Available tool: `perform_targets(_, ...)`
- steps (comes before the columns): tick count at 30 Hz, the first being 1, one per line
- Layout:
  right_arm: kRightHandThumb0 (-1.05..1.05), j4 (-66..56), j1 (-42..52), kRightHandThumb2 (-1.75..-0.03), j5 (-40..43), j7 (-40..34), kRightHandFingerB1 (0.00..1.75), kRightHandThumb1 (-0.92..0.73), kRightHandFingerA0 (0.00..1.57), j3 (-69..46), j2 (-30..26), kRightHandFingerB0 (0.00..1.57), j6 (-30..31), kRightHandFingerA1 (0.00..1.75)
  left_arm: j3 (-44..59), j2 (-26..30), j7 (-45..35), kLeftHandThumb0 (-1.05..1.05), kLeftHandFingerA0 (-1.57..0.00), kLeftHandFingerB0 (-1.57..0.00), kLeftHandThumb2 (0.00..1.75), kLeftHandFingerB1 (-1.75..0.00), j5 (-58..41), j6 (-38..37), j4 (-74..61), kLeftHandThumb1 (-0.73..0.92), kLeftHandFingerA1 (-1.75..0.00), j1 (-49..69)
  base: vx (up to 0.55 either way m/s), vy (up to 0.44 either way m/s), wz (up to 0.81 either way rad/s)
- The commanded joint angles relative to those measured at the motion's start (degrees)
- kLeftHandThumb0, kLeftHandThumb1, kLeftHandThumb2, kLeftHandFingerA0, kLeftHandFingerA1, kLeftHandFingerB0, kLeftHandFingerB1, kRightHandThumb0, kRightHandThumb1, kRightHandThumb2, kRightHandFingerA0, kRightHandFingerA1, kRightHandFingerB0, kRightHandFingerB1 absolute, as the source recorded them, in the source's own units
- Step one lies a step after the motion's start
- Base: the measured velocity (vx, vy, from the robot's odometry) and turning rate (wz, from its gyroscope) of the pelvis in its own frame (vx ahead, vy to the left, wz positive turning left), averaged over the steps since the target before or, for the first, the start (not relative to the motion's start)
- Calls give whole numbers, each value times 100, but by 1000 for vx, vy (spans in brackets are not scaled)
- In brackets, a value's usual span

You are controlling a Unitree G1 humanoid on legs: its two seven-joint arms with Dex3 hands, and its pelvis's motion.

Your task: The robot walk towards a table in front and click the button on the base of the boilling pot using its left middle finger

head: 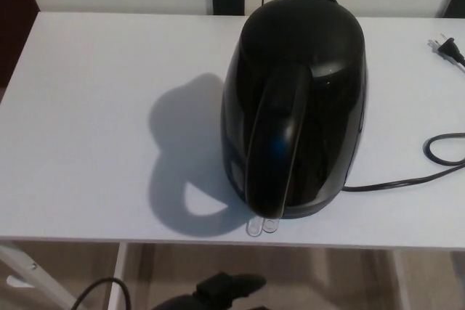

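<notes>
At the bottom edge, below the bench's front edge, the left hand (221, 290) showed only as a dark shape; whether its fingers were spread or closed could not be told. On the white bench (87, 107), the black boiling pot (294, 103) stood near the front edge, its clear button (261, 226) at the base facing forward. A power cord (414, 176) ran toward the right edge.

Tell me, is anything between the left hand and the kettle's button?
Nothing visible: the left hand is below the table edge, and the button sticks out under the kettle handle, facing it.
</notes>
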Motion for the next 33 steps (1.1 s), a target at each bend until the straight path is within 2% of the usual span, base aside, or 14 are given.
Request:
perform_targets(1,23,114,4,-84,-19,8,42,-92,36,-48,-112,11,27,57,-555,593,1906,-63,-19,-21,63,-28,3312,-832,383,73,-27,-596,0,0,0)
perform_targets(5,22,151,-19,-89,-45,-4,42,-92,32,-34,-126,9,30,56,-613,611,1831,-62,-16,-18,63,-27,3317,-813,343,74,-27,-707,0,0,0)
perform_targets(6,21,119,-6,-83,-52,-8,42,-92,34,-29,-131,12,42,55,-633,614,1807,-34,0,0,106,-48,3353,-781,317,52,-49,-718,0,0,0)
perform_targets(7,21,106,-1,-83,-57,-10,42,-92,34,-26,-133,12,46,55,-648,618,1810,-34,0,0,106,-48,3369,-762,310,52,-49,-724,0,0,0)
perform_targets(8,21,127,-4,-83,-67,-18,42,-92,34,-22,-141,12,49,55,-685,608,1886,-62,-17,-19,63,-27,3403,-748,326,74,-27,-718,0,0,0)
perform_targets(13,19,36,4,-88,-60,-5,42,-92,33,-29,-149,9,115,55,-807,615,2101,-62,-18,-20,63,-28,3463,-706,412,72,-28,-776,0,0,0)
perform_targets(14,11,37,-18,-122,-69,-23,56,-81,22,-28,-149,17,115,57,-813,610,2117,-62,-18,-21,63,-28,3449,-701,429,73,-27,-798,0,0,0)
perform_targets(15,20,33,-25,-89,-68,-27,43,-92,32,-30,-149,10,110,55,-824,599,2140,-61,-19,-22,63,-28,3426,-689,452,71,-28,-807,0,0,0)
perform_targets(20,21,78,-36,-84,-60,-14,43,-92,35,-34,-153,12,41,56,-898,599,2200,-62,-18,-19,63,-28,3563,-584,473,71,-27,-830,0,0,0)
perform_targets(21,21,75,-36,-84,-73,-27,43,-92,35,-27,-158,12,41,56,-912,594,2213,-62,-18,-19,63,-28,3605,-566,482,71,-27,-837,0,0,0)
perform_targets(22,12,73,-36,-122,-73,-40,56,-81,23,-29,-150,18,47,58,-922,596,2199,-62,-17,-18,63,-27,3630,-551,491,73,-27,-845,0,0,0)
perform_targets(24,21,80,-33,-88,-48,-18,44,-92,34,-44,-152,11,9,57,-940,597,2182,-62,-17,-18,63,-27,3665,-531,484,73,-27,-860,0,0,0)
perform_targets(26,11,81,-30,-122,-43,-6,57,-81,24,-47,-162,19,-7,58,-955,578,2293,-62,-19,-19,62,-27,3671,-516,510,71,-28,-852,0,0,0)
perform_targets(33,10,54,-12,-122,-74,-53,57,-81,26,-30,-157,19,-7,60,-989,504,2515,-62,-18,-18,63,-27,3799,-543,617,72,-28,-875,0,0,0)
